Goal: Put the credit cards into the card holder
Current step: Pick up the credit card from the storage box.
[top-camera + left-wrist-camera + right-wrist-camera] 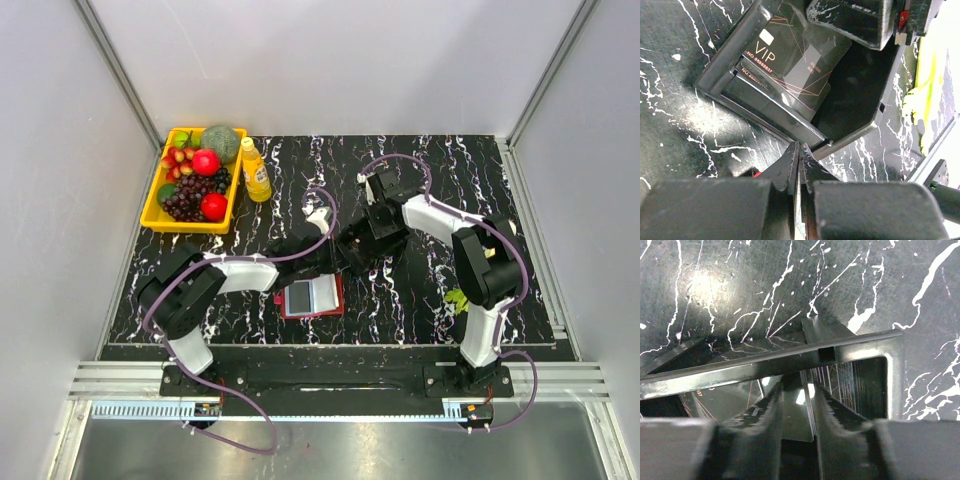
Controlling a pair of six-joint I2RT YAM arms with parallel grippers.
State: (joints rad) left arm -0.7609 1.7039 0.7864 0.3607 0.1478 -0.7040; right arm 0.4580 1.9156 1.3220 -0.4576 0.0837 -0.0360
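At the glossy black tray, right fingers stand apart, left fingers shut.

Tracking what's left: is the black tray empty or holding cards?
Not empty: at least two credit cards, top one printed VIP, lie stacked inside the black tray.

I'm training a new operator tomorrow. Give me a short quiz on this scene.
1. True or false: the left hand is shut.
2. Where do the VIP cards lie? A) in the black tray; B) in the yellow bin; C) on the bottle.
3. What rests on the red wallet?
Key: 1 true; 2 A; 3 a pale card.
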